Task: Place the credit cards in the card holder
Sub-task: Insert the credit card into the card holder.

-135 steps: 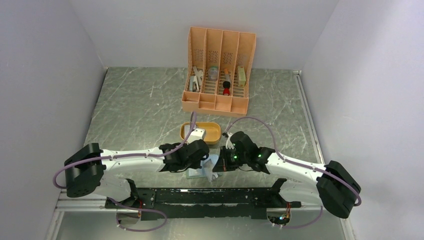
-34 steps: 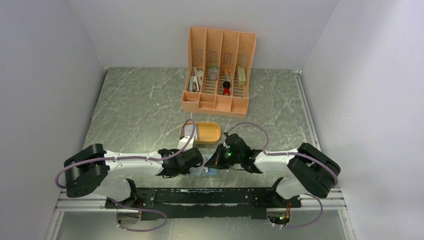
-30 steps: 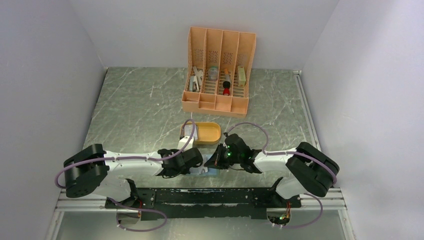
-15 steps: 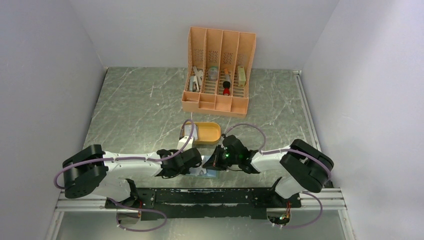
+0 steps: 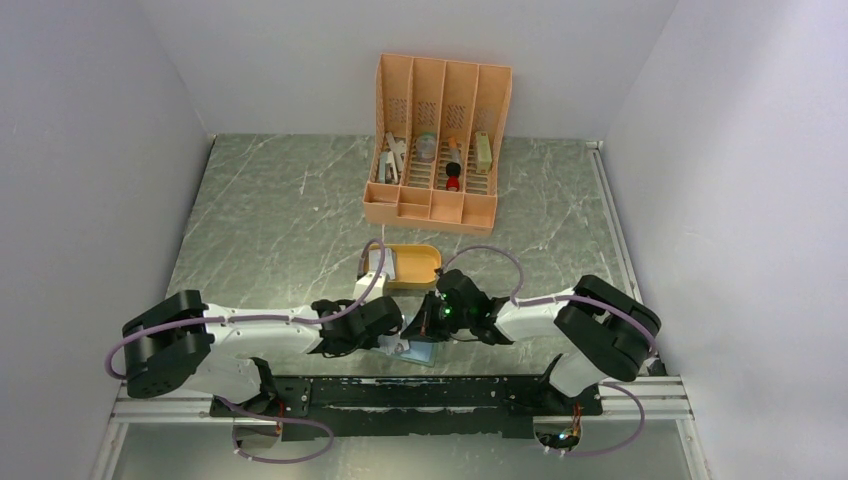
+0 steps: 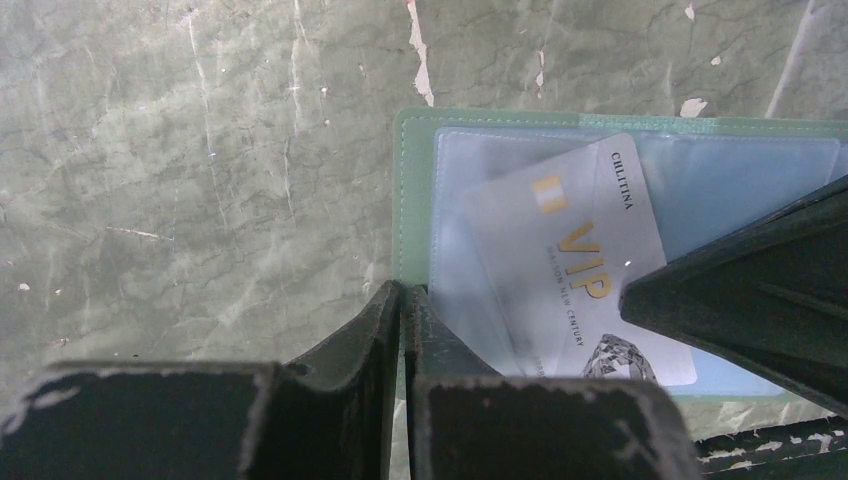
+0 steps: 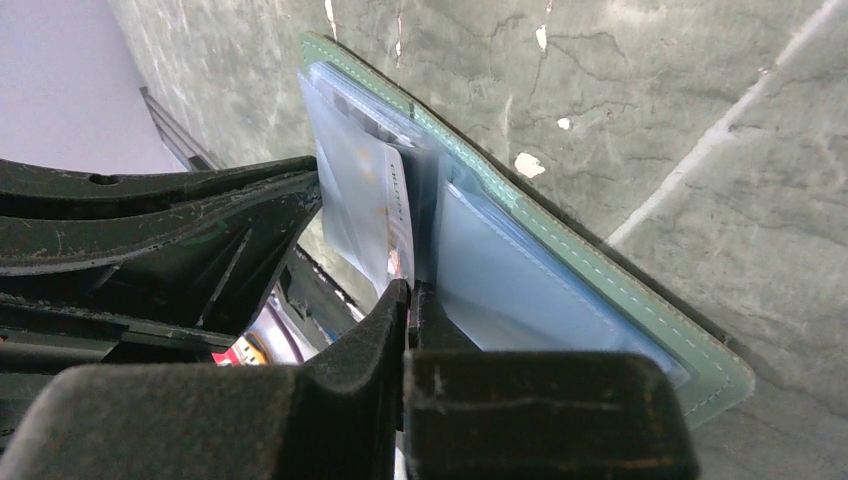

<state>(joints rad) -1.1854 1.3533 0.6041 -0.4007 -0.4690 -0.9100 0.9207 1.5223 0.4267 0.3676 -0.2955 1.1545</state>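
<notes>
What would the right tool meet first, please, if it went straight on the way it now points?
Likely the card holder's clear pocket, depth being unclear; the right tool, shut on the VIP credit card, points into it.

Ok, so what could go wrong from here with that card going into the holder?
The VIP card looks skewed in the clear pocket of the card holder, so pushing further may jam it or crease the plastic. The left gripper pinches only the holder's edge, which might slip. The right gripper, on the card, sits close beside it; they could bump.
</notes>
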